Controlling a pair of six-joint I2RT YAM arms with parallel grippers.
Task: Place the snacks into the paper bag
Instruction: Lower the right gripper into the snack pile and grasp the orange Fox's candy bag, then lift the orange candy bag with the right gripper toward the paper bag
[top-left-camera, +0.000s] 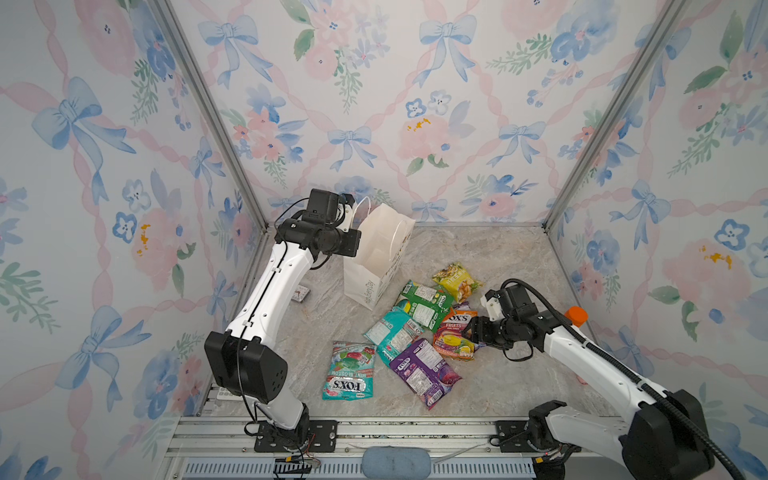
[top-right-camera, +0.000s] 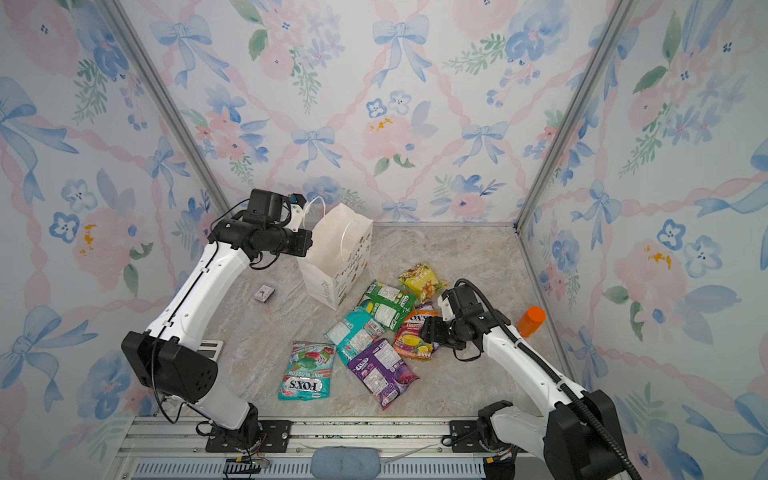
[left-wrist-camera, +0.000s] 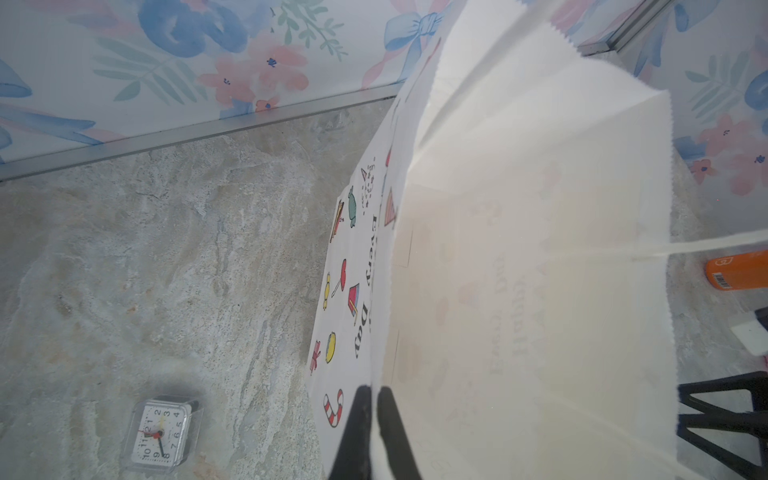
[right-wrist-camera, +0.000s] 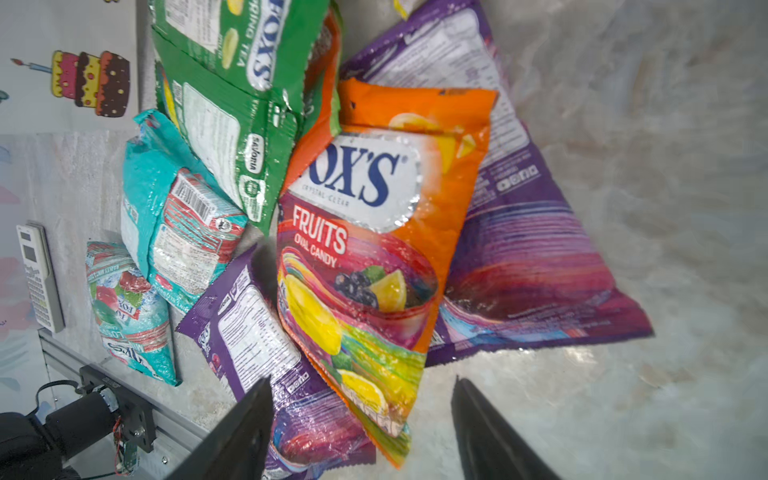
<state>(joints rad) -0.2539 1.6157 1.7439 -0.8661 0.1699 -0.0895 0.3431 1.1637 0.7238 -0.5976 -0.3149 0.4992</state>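
The white paper bag (top-left-camera: 380, 253) (left-wrist-camera: 519, 249) stands open at the back of the table, leaning. My left gripper (left-wrist-camera: 375, 399) (top-left-camera: 352, 224) is shut on its near rim. The snacks lie in a loose pile in front of it: yellow chip bag (top-left-camera: 457, 280), green packet (top-left-camera: 424, 305), teal packet (top-left-camera: 392, 332), purple packet (top-left-camera: 424, 372), a second teal packet (top-left-camera: 349, 372) apart to the left. My right gripper (right-wrist-camera: 361, 380) (top-left-camera: 469, 328) is open, low over the orange FOX'S Fruits packet (right-wrist-camera: 374, 232), its jaws either side of the packet's end. Another purple packet (right-wrist-camera: 519, 228) lies under the orange one.
An orange-capped bottle (top-left-camera: 575, 316) stands by the right wall behind my right arm. A small clock (top-left-camera: 301, 294) lies left of the bag under my left arm. A white calculator (top-right-camera: 210, 349) sits at the front left edge. Walls close in on three sides.
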